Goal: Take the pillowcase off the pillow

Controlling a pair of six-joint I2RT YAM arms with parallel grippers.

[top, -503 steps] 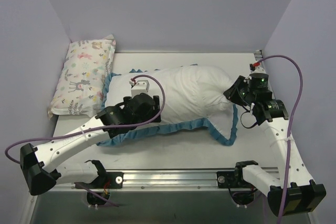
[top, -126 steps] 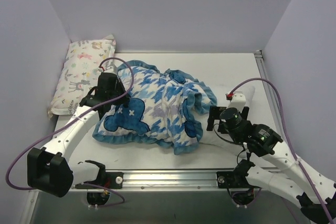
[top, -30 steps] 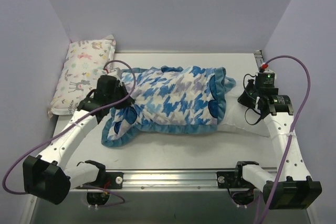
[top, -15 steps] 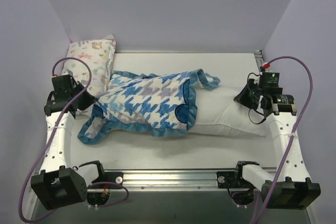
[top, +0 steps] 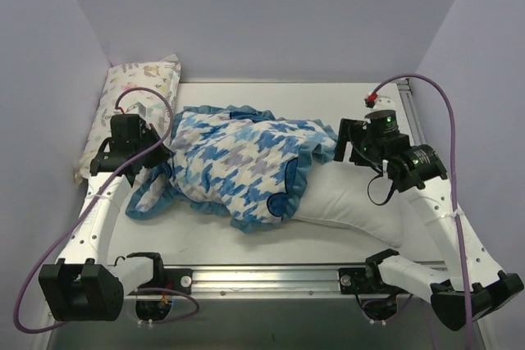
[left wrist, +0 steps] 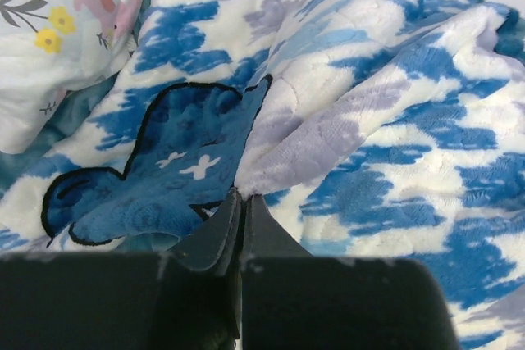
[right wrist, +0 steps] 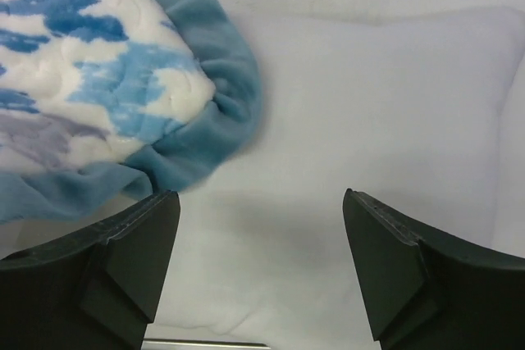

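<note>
Your left fingers (left wrist: 240, 202) are clenched on a raised fold of the pillowcase (top: 238, 165), just beside its dark blue whale patch (left wrist: 156, 161). The blue-and-white houndstooth cover lies bunched across the left and middle of the surface (top: 328, 104). Its left end is drawn up toward that arm.

Your right fingers (top: 349, 143) are released and spread wide. They hang over the bare white pillow (top: 353, 202) and grasp nothing. The pillow lies flat on the surface, angled toward the near right. Its right half is uncovered. Its left part is hidden under the pillowcase, so you cannot tell how far it reaches inside. Its far right corner is cut off behind the right arm in the overhead view.

In the right wrist view, a lobe of the blue ruffled trim (right wrist: 205, 120) rests on the white cushion. The rest of the cover runs off the left edge of that view.

A small pillow (top: 135, 112) stands along the left wall, touching the heap of fabric. Its pastel print shows flowers and leaves in the left wrist view; the other figures on it are too small to read from above. The left wrist view is filled with cloth, so the surface beneath cannot be seen there.
</note>
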